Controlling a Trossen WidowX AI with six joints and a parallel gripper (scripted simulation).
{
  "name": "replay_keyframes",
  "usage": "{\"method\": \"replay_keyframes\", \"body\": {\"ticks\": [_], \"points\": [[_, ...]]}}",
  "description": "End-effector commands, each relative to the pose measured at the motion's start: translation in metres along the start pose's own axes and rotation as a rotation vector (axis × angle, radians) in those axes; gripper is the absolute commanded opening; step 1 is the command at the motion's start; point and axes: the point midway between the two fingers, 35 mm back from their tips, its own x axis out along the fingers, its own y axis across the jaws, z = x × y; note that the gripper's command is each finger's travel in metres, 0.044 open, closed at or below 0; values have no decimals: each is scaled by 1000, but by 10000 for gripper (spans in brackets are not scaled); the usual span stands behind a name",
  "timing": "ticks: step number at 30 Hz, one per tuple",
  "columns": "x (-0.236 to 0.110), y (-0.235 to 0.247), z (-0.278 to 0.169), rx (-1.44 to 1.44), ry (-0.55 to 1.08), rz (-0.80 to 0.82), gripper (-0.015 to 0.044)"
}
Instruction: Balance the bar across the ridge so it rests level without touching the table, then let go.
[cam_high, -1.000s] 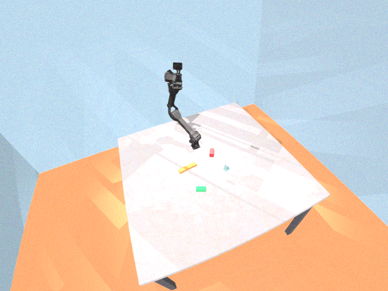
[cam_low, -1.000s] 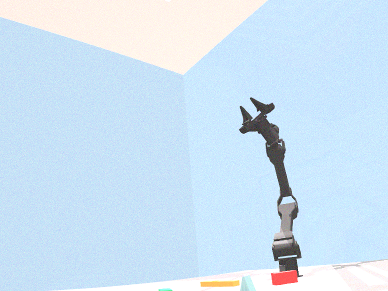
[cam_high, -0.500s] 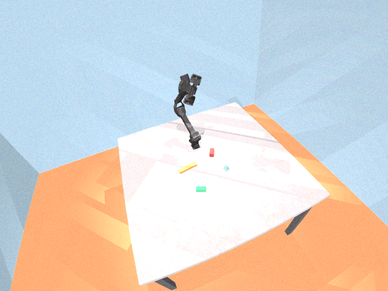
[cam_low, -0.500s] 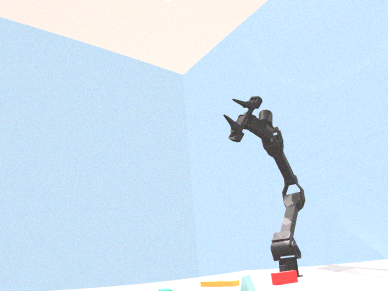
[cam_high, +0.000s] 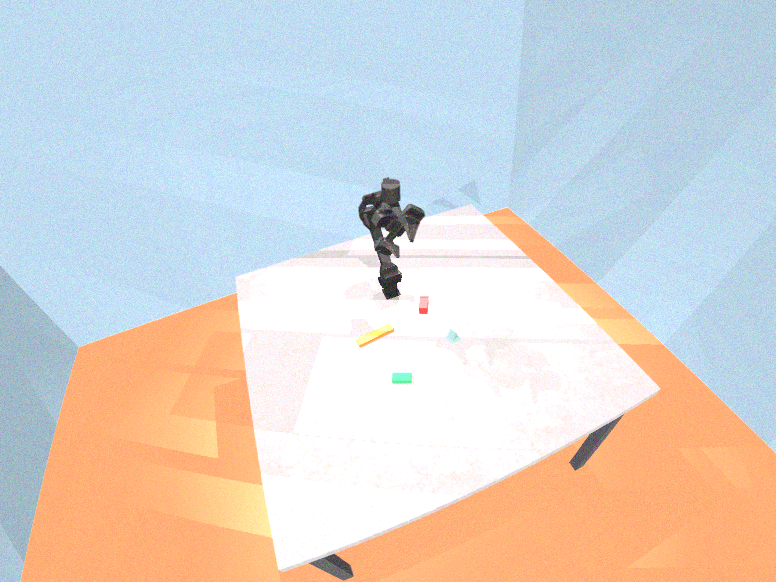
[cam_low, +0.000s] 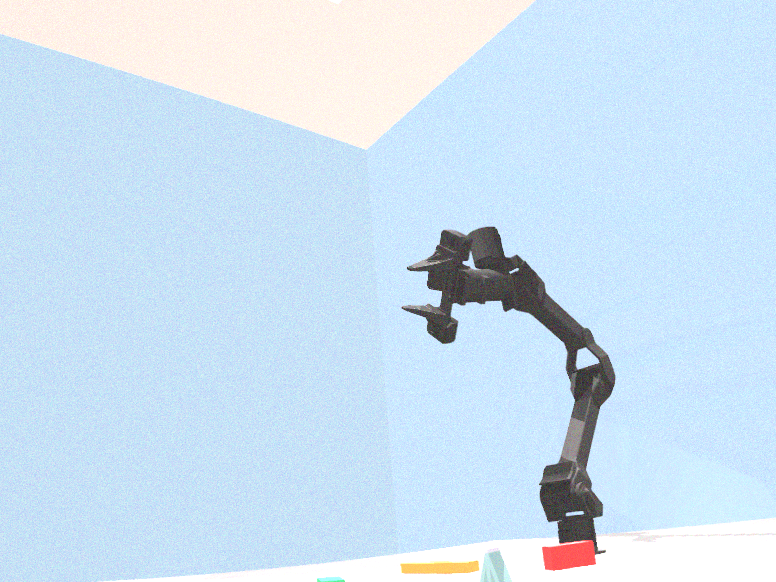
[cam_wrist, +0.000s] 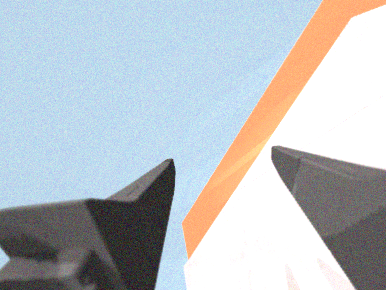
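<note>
One arm (cam_low: 582, 400) with one gripper (cam_low: 418, 287) stands on one white table (cam_high: 438, 438) bearing four small things: one yellow bar (cam_high: 374, 335), one pale teal ridge (cam_high: 452, 336), one red block (cam_high: 423, 305), one green block (cam_high: 401, 377)

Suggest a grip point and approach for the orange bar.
Grip the bar at its middle, coming straight down, fingers across its narrow width. It lies flat on the table, long and thin, so only the long sides offer a pinch. A centred hold should keep it level over the ridge. The gripper is open, high above.
</note>
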Motion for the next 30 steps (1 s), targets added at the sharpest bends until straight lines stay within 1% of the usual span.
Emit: {"method": "replay_keyframes", "body": {"ticks": [1, 8, 15, 22, 30], "points": [[21, -32, -16, -12, 60, -120, 315], [48, -100, -45, -19, 176, -362, 315], [56, -171, -70, 12, 299, -603, 315], [46, -236, -95, 79, 429, -838, 315], [16, -298, -124, 199, 584, -1093, 315]]}}
